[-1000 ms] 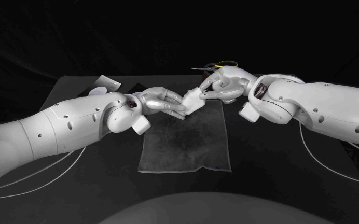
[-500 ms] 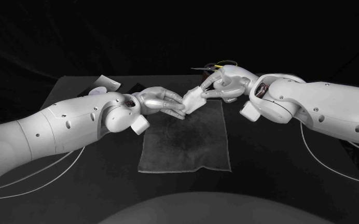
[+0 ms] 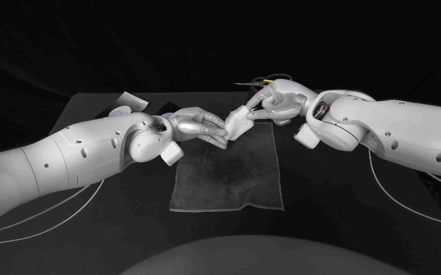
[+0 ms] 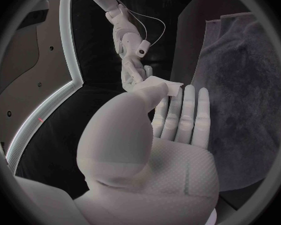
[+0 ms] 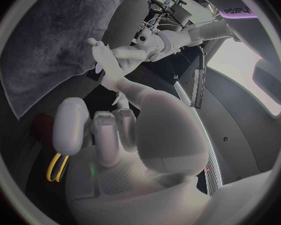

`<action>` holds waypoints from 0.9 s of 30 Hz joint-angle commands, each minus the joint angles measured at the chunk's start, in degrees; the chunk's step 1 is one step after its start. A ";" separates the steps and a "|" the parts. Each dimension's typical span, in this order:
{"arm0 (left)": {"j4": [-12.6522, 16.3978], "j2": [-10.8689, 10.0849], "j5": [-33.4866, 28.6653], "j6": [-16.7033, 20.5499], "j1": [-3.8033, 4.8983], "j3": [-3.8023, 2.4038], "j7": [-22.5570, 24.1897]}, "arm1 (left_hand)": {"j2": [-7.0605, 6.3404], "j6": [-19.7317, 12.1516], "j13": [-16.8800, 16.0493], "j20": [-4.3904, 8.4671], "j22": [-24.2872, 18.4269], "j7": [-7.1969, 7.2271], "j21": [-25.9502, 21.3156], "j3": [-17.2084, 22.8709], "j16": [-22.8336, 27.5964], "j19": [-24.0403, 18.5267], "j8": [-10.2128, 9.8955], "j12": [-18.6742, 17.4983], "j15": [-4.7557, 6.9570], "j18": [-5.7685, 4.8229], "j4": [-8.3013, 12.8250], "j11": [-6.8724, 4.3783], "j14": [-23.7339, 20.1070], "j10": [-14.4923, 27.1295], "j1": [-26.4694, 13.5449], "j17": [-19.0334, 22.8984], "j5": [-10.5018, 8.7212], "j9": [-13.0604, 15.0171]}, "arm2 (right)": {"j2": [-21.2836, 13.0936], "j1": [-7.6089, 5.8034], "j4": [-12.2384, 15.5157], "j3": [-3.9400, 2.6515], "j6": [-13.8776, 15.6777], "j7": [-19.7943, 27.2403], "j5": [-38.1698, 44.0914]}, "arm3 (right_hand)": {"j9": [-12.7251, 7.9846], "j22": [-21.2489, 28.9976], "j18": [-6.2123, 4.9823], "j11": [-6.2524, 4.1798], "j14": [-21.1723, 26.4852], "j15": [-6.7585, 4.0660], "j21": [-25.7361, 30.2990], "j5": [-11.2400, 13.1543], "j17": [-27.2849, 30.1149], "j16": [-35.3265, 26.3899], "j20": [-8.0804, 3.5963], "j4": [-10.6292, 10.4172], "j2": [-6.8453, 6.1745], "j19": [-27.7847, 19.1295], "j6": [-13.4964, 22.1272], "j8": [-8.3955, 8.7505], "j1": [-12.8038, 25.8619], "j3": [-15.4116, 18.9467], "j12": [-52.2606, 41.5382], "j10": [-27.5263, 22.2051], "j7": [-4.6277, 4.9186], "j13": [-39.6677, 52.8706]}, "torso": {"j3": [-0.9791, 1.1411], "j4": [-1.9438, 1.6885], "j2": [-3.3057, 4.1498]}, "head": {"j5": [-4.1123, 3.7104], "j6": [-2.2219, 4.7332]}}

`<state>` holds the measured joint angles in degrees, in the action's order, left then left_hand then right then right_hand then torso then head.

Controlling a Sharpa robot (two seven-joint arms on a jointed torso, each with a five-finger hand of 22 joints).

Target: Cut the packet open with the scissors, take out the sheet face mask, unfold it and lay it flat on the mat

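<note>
Face mask (image 3: 236, 123), folded into a small white pad, hangs between the two sets of fingers, clear of the surface (image 3: 358, 211) and high above the far end of the mat (image 3: 230, 173). The left hand (image 3: 197, 125) pinches the pad's nearer, lower edge; its wrist view shows the thumb pressing that edge against the outstretched fingers (image 4: 181, 110). The right hand (image 3: 274, 103) has its fingers closed on the opposite, upper corner, so the pad sits tilted, rising from the left fingers toward the right ones.

Holding it by opposite edges reads as a setup for unfolding. With a grip on each side, drawing the hands apart should peel the layers open, which one hand alone could not do with limp, probably wet material. Keeping it directly over the mat means that whatever opens out, or slips, lands where it is meant to lie.

The scissors (image 3: 262, 81) lie just behind the right hand's fingers, yellow handles showing, held by nobody, which suggests the cutting is done. A pale scrap (image 3: 129, 102) well off beyond the left fingers may be the emptied packet, though it is too small to be sure.

I would judge the task at the unfolding step, with the mask not yet open. The risk lies in the grips. If either pinch catches every layer at once, pulling will only stretch the pad, and thin sheet could tear or slide out.
</note>
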<state>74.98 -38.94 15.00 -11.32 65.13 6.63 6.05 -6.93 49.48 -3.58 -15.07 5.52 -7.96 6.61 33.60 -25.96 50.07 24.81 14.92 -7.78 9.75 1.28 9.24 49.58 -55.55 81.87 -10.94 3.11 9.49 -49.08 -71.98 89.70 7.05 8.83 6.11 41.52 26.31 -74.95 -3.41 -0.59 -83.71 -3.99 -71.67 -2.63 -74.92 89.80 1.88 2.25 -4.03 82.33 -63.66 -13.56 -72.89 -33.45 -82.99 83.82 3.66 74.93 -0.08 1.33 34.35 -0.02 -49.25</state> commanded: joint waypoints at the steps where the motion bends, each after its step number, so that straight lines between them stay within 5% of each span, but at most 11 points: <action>1: 0.12 0.15 0.99 -1.28 0.00 -0.04 -0.69 | 0.46 0.60 -0.07 0.17 0.15 -0.13 0.36 -0.16 -0.38 0.47 -0.28 -0.31 0.10 0.74 0.32 0.02 0.58 -0.47 0.00 -0.19 -0.35 0.09 | 0.04 -0.02 0.11 -0.06 0.21 0.69 0.04 | 2.38 -9.88 -0.45 -0.24 -6.29 -0.26 -0.26 -0.16 -15.08 0.20 0.14 0.29 0.82 0.18 -0.40 -0.58 0.03 0.03 -0.18 5.04 0.04 12.00 | 0.00 -0.01 0.00 | 0.03 0.07; 17: 0.20 0.37 2.53 0.23 0.00 -0.04 -1.45 | 0.95 2.25 -0.21 0.83 1.55 -2.13 2.33 -2.53 -1.39 1.65 -0.77 -0.70 1.26 0.27 1.07 -0.81 3.45 -3.45 0.18 -1.89 -0.36 0.38 | -0.08 -0.02 0.93 -0.11 0.07 0.81 -0.51 | 2.38 -9.88 -0.45 -0.24 -6.29 -0.26 -0.26 -0.16 -15.08 0.20 0.14 0.29 0.82 0.18 -0.40 -0.58 0.03 0.03 -0.18 5.04 0.04 12.00 | 0.04 0.02 0.02 | 0.03 -0.12; 27: 0.36 0.53 2.66 0.76 0.00 -0.04 -1.30 | -1.30 0.99 -0.18 0.17 1.48 -2.33 2.03 -4.45 -1.46 0.95 -2.37 -1.55 0.98 0.33 -0.71 -0.59 3.18 -3.54 -2.79 -2.76 -0.36 -0.08 | -0.12 -0.02 1.31 -0.11 -0.11 0.70 -0.63 | 2.38 -9.88 -0.45 -0.24 -6.29 -0.26 -0.26 -0.16 -15.08 0.20 0.14 0.29 0.82 0.18 -0.40 -0.58 0.03 0.03 -0.18 5.04 0.04 12.00 | -0.01 0.03 0.00 | 0.00 -0.13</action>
<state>75.15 -38.57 17.33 -10.77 65.13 6.63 4.47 -8.36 50.64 -3.71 -14.44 7.02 -10.44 8.55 29.32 -27.25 51.09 22.81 13.64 -6.55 9.69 0.63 8.40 52.65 -58.79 79.53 -13.65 3.11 9.47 -49.19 -71.98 90.92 7.00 8.92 6.26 41.11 26.31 -74.93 -3.40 -0.59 -83.71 -3.99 -71.67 -2.64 -74.92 89.80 1.96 2.25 -3.62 82.24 -63.78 -13.74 -72.85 -33.42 -82.98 83.82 3.74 74.90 -0.04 1.36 34.37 0.00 -49.37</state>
